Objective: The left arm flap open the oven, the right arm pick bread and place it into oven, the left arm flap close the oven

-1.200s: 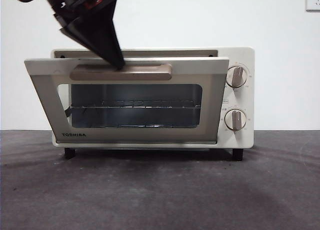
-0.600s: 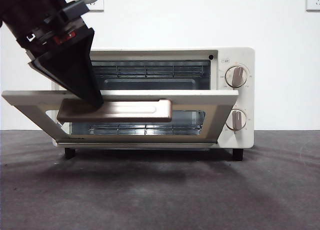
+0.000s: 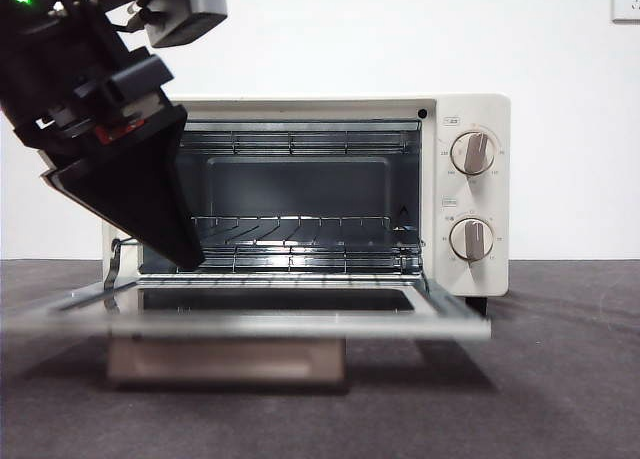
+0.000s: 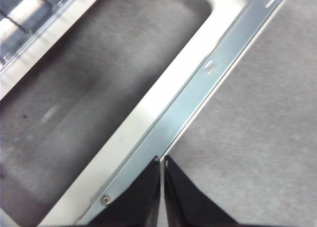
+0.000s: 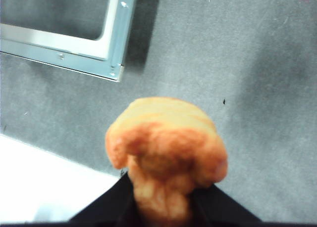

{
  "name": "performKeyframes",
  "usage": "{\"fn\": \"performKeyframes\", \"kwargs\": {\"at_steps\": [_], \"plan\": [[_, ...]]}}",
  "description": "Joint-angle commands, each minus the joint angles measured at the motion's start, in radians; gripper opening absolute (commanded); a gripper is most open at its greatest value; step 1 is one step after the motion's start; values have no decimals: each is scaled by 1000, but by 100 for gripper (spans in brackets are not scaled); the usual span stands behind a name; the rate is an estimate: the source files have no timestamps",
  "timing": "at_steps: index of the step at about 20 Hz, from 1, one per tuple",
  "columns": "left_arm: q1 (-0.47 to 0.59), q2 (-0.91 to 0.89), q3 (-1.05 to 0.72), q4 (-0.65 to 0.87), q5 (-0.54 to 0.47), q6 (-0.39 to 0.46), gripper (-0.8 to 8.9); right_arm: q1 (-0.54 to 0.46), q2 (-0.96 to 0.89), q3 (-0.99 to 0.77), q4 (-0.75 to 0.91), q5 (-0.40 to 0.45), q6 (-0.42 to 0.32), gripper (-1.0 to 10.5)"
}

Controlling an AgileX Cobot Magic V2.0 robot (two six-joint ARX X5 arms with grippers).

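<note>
Dark surface point(image 3: 560, 399) carried the oven point(image 3: 470, 179), door point(image 3: 300, 324) down; left end effector point(image 4: 162, 162) pressed together, right end effector point(image 5: 163, 207) pinching bread point(image 5: 166, 148); loading seemed next

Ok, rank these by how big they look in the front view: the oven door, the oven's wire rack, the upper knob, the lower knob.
Largest to smallest, as seen in the front view:
1. The oven door, lying open and nearest the camera, so nearness inflates it.
2. The wire rack.
3. The upper knob and lower knob: they look alike, no ranking.
</note>
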Motion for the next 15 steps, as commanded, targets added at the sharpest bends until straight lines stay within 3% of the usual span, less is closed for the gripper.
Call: {"fn": "performKeyframes", "kwargs": {"at_steps": [1, 3, 7, 10, 15], "plan": [[-27, 10, 4, 12, 2, -28, 16, 6, 5, 14, 10, -4, 5, 63], [-46, -21, 4, 11, 4, -63, 16, 7, 5, 14, 21, -15, 8, 63], [-68, -191, 5, -22, 14, -147, 16, 45, 14, 14, 165, -156, 56, 63], [-68, -351, 5, -100, 14, -225, 16, 135, 65, 14, 301, -179, 147, 63], [-67, -557, 5, -245, 13, -264, 16, 300, 227, 14, 589, -175, 302, 63]]}}
